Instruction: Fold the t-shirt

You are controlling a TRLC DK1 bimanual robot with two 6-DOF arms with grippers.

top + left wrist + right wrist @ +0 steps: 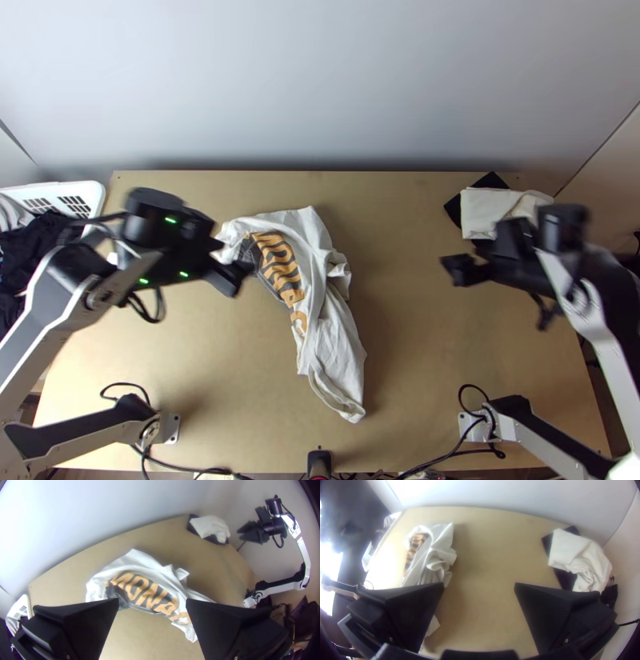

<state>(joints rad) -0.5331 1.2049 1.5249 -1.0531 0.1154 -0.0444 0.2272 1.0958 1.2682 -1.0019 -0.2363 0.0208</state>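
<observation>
Where the light wooden tabletop (416,376) stretched between the two arms, a white cotton t-shirt (340,344) with a dark grey panel (273,279) and large orange lettering (282,270) lay in a loose, crumpled strip. It ran slantwise, its broader part toward the far edge and a narrower tail toward the near edge, with raised folds along the side facing the right arm. The lettering lay face up, partly covered by a fold of white cloth.

The left end effector (230,262) hung at the t-shirt's far left end, overlapping its border as seen from above. Its broad black fingers stood wide apart, and it had hold of nothing. The right end effector (460,254) was well apart from the t-shirt, off to its right; it too was spread wide and held nothing.

To the right of the t-shirt and farther back, beyond the right end effector, a rumpled white cloth (485,211) rested on a flat black piece (453,210). Well to the left of the t-shirt, past the left end effector, stood a white plastic basket with slotted sides (94,192), with dark, bunched cloth (34,250) in it. Nearer than the t-shirt's tail, black cables (188,470) ran along the near edge.
</observation>
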